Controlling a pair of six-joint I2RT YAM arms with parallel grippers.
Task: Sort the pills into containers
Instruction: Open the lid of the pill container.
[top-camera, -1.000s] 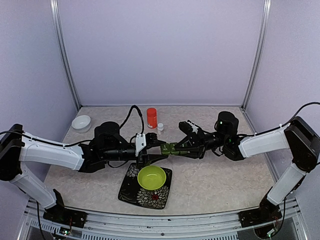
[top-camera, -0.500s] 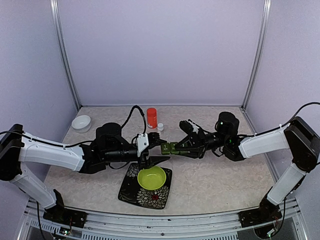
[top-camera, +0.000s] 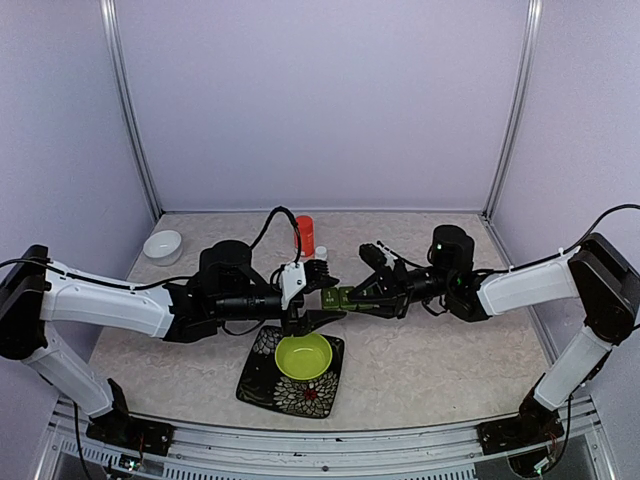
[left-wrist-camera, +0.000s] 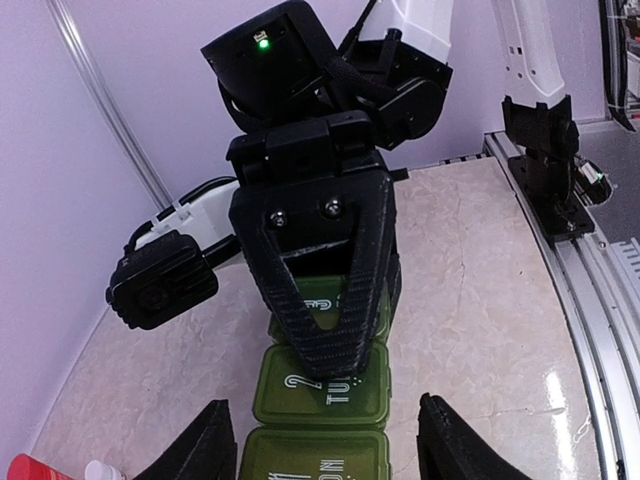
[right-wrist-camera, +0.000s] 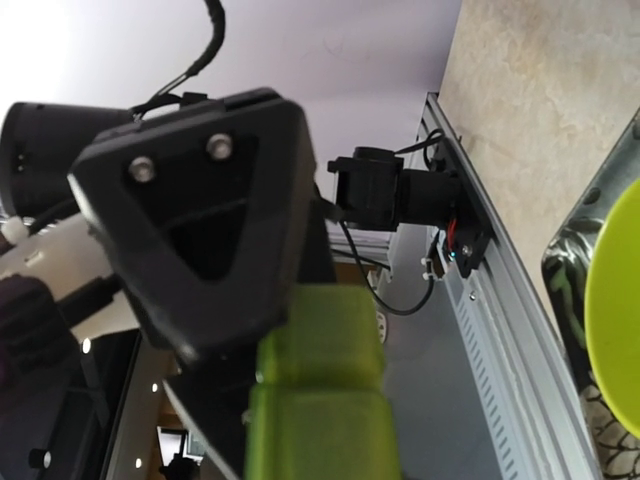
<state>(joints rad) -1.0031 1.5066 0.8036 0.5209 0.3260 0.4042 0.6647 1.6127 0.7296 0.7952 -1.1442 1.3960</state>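
Left jaws have spread wider over the last second and slid right. They now straddle the free end of the pillbox (left-wrist-camera: 322, 388) without pinching it. The right jaws stay clamped on its other end, holding it above the desk (top-camera: 430, 360), just far of the lime-green bowl (top-camera: 303, 355). The left jaws look set to work a lid. No pills show, and the left wrist view cuts off the box's end.

Top view. A lime-green bowl (top-camera: 303, 355) sits on a dark square plate (top-camera: 262, 385) with a pale floral pattern, near the front of the mottled beige surface (top-camera: 450, 370). An orange bottle (top-camera: 304, 236) stands upright farther back (partly hidden). A small white object (top-camera: 321, 253) lies just beside it. A shallow white bowl (top-camera: 162, 246) rests at the far left.
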